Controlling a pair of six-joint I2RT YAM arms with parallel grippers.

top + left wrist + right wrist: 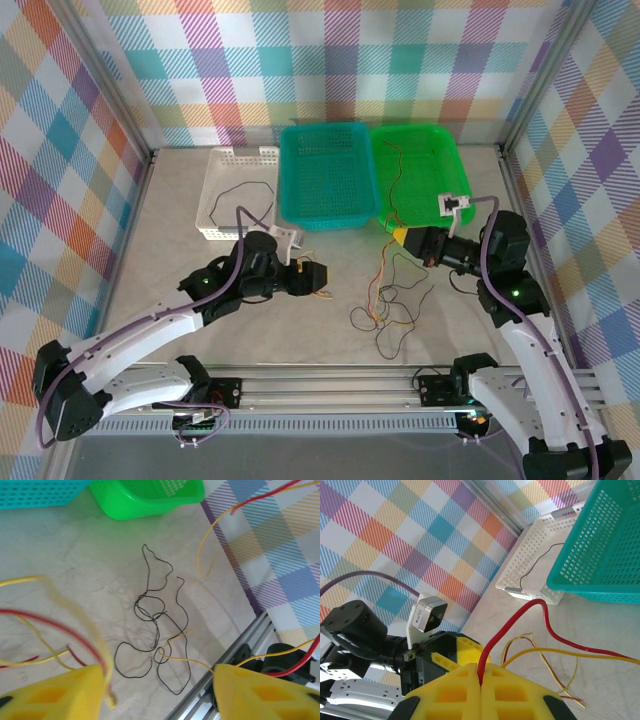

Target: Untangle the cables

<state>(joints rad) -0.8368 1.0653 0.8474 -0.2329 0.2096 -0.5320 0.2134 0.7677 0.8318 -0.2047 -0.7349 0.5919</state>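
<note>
With the right gripper pinching the red wire and the left gripper standing with fingers spread, the wire wants drawing slowly away from the cables lying tangled on the table between both arms.

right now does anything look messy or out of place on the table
Yes: thin black cables lie knotted in a loose heap on the table near the front rail, a yellow cable threaded through them. The right gripper is shut on a red cable that trails across the table beside yellow cables.
</note>
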